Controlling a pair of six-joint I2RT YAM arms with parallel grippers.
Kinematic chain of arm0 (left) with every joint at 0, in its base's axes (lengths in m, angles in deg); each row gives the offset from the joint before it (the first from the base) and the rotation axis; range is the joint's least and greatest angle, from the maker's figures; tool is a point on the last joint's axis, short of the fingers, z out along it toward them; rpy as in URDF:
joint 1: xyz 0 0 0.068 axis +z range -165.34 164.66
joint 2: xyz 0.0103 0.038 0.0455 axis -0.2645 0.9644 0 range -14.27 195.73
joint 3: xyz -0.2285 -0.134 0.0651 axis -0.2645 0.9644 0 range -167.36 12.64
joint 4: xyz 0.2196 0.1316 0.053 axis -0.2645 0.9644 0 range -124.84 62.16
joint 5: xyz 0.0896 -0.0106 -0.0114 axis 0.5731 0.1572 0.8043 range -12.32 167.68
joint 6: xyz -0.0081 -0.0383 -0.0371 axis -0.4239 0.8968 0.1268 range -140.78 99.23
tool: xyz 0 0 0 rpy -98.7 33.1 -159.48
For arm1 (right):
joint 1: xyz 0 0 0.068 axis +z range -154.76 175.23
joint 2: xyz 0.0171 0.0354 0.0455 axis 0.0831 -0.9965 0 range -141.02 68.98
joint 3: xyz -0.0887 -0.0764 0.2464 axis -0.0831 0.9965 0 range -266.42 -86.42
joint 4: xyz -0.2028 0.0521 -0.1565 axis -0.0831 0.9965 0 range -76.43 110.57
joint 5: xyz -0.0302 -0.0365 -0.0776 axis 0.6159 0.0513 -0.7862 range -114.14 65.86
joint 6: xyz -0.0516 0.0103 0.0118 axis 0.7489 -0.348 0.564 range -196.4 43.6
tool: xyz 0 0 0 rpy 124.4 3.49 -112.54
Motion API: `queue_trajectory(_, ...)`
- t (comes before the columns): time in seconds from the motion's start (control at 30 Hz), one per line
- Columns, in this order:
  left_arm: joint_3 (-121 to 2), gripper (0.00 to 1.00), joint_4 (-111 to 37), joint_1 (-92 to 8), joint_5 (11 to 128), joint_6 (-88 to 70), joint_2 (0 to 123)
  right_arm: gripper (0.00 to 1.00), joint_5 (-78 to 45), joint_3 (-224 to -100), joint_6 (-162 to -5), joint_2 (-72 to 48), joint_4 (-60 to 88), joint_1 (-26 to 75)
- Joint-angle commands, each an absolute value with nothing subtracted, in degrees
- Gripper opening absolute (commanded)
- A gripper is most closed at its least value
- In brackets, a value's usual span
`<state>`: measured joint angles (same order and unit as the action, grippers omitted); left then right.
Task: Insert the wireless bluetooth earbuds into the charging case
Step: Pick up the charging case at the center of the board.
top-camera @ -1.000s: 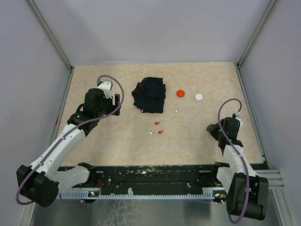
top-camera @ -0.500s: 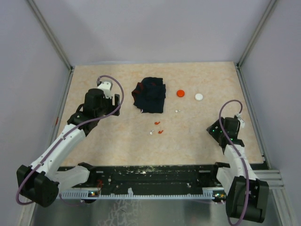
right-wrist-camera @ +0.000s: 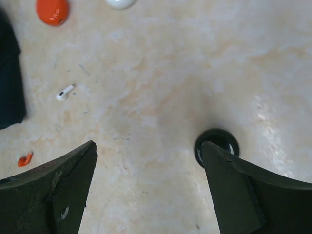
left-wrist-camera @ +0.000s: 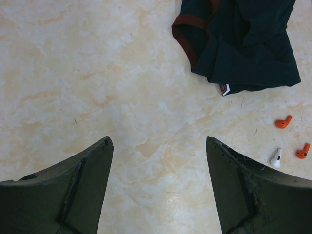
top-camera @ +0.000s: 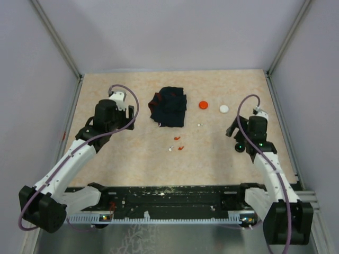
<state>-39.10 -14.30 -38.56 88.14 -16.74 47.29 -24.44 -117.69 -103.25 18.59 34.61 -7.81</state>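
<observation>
Right gripper [right-wrist-camera: 147,146] wide open over table [right-wrist-camera: 170,73]

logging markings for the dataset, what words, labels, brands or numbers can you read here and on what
No text can be read in any view.
Small white tag at the edge of the dark cloth: too small to read.
Orange disc and white disc: no markings visible.
White earbud and orange earbud: no markings visible.
</observation>
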Motion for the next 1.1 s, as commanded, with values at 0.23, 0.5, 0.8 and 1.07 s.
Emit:
queue_trajectory(0.23, -38.51, 0.84, -15.3, -37.33, 89.93, -17.08, 46.9, 0.87, -27.7, -135.31, -89.09, -8.87, 15.38, 5.33)
queue_trajectory(0.5, -38.48, 0.88, -15.24, -36.55, 90.9, -17.21, 47.95, 0.86, -27.7, -148.69, -84.46, -24.89, 13.67, 8.16)
queue_trajectory(0.8, -38.34, 0.95, -15.19, -35.04, 91.66, -17.13, 48.69, 0.77, -27.58, -158.97, -81.92, -38.83, 15.13, 10.75)
queue_trajectory(1.07, -38.34, 1.0, -15.06, -34.55, 92.17, -17.17, 49.02, 0.68, -27.52, -165.5, -80.52, -46.03, 17.22, 11.56)
